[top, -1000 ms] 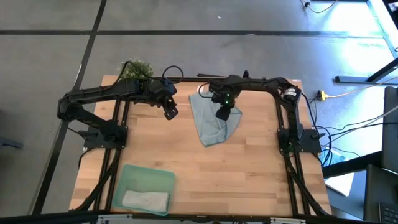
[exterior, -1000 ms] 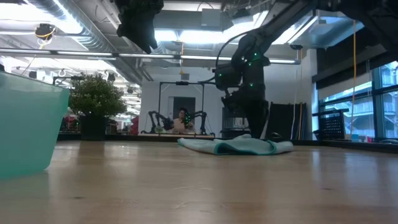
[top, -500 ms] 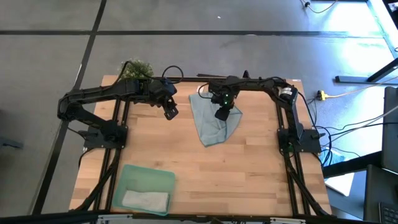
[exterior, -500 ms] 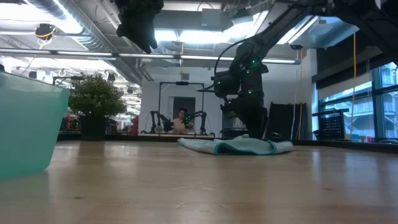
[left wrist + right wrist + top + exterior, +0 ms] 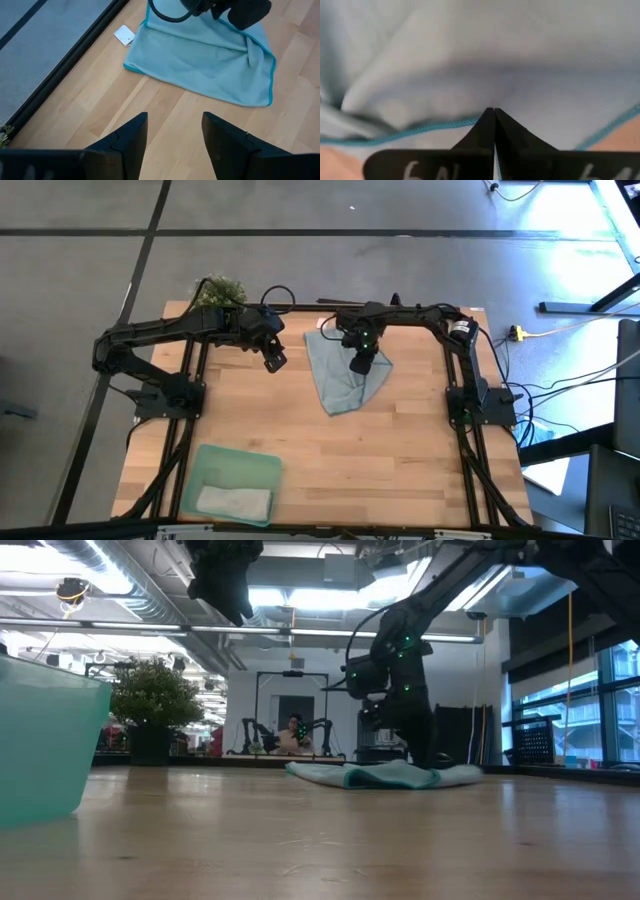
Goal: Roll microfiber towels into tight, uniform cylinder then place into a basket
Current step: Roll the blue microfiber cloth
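Observation:
The light blue towel (image 5: 343,377) lies rumpled on the wooden table, far of its middle, with one side folded over (image 5: 252,52). My right gripper (image 5: 365,365) stands on its right part, pointing down and shut on the cloth. My left gripper (image 5: 275,362) hangs open above bare wood to the towel's left, nothing between its fingers (image 5: 172,117). The mint-green basket (image 5: 215,463) sits at the near left, and the pale grey towel (image 5: 234,501) lies flat on its floor. My right gripper (image 5: 493,111) comes from above, pointing down, and its shut fingertips meet on the towel's teal-stitched edge (image 5: 465,121). One layer or several, I cannot tell. The towel stays on the table (image 5: 390,776), with cloth slack on either side of the fingers.
A potted plant (image 5: 222,288) stands at the far left corner. A small white tag (image 5: 124,35) lies on the wood by the towel's far corner. Bare wood stretches between the towel and the basket (image 5: 40,740). Beyond the table a person sits at another robot rig (image 5: 292,732).
My right gripper has shut its fingers on the blue towel's edge and edged slightly toward the table's right. The towel has stayed on the table.

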Motion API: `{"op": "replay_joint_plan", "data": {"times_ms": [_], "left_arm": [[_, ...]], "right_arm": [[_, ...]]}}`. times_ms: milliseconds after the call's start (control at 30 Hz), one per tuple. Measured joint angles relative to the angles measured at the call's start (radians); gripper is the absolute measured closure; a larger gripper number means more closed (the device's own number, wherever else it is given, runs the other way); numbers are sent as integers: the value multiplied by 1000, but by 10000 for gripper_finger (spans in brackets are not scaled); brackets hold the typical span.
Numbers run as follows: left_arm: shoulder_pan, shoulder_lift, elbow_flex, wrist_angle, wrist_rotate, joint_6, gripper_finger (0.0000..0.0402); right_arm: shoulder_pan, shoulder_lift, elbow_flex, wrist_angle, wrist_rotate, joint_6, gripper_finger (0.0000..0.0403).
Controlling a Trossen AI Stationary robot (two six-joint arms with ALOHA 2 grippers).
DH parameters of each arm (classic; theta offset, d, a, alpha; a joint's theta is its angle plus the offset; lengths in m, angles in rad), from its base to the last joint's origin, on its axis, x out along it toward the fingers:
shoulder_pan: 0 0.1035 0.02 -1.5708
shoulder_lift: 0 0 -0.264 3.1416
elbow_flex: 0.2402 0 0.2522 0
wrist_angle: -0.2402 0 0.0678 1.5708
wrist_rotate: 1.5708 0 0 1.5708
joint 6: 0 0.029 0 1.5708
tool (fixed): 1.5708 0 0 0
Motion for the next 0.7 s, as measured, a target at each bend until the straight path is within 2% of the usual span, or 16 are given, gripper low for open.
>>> {"op": "replay_joint_plan", "data": {"times_ms": [367, 700], "left_arm": [[0, 0, 0, 0, 0, 0, 218], [0, 0, 0, 1, 1, 0, 218]], "right_arm": [[7, -103, -14, -186, 41, 39, 401], [81, -237, -212, -220, 33, 143, 401]]}}
